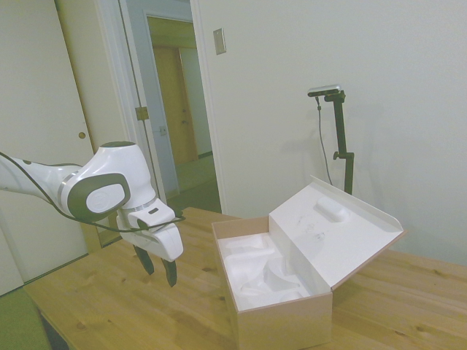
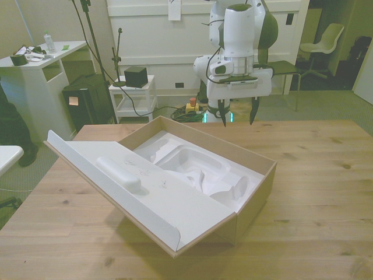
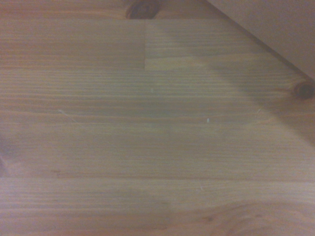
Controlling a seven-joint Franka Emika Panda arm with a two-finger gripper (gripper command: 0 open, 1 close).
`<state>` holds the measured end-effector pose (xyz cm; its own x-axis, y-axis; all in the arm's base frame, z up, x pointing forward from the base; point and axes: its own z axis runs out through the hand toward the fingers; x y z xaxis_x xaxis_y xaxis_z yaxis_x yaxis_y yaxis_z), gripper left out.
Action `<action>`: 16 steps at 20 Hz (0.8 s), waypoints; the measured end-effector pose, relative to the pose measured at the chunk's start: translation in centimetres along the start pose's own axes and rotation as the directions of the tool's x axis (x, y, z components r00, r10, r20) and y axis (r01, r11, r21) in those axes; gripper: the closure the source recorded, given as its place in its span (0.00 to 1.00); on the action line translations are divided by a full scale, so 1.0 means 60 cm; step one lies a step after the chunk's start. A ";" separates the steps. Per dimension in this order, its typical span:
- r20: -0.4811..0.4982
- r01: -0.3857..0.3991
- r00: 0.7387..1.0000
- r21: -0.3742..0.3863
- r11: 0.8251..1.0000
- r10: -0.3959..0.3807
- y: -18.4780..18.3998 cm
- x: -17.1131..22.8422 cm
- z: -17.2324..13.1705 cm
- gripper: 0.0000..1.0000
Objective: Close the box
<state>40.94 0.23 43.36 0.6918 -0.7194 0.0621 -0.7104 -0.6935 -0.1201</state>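
Note:
The box (image 1: 281, 317) (image 2: 256, 198) stands open on the wooden table, tan outside with a white moulded lining. Its hinged lid (image 1: 332, 230) (image 2: 125, 184), lined white, leans outward at a slant, toward the front view's left. My gripper (image 1: 159, 268) (image 2: 238, 118) hangs open above the table beside the box, on the side away from the lid, with nothing between its dark fingers. It touches neither box nor lid. In the wrist view a tan corner of the box (image 3: 275, 24) shows over bare wood.
Bare wooden table (image 2: 326, 175) spreads around the box. Beyond the table stand a white shelf with a black cube (image 2: 135, 76), a white desk (image 2: 35, 64) and a chair (image 2: 323, 41). An open doorway (image 1: 179, 109) is behind the arm.

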 end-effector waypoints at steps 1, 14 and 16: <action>0.001 -0.003 1.000 -0.001 1.000 0.003 0.000 0.000 0.001 0.00; -0.127 -0.086 0.986 0.185 0.979 0.111 0.035 0.026 -0.211 0.00; -0.147 -0.108 0.979 0.212 0.971 0.141 0.042 0.046 -0.239 0.00</action>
<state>39.18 -4.05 57.46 0.5582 -0.8079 0.1891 -0.7373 -0.5875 -0.3335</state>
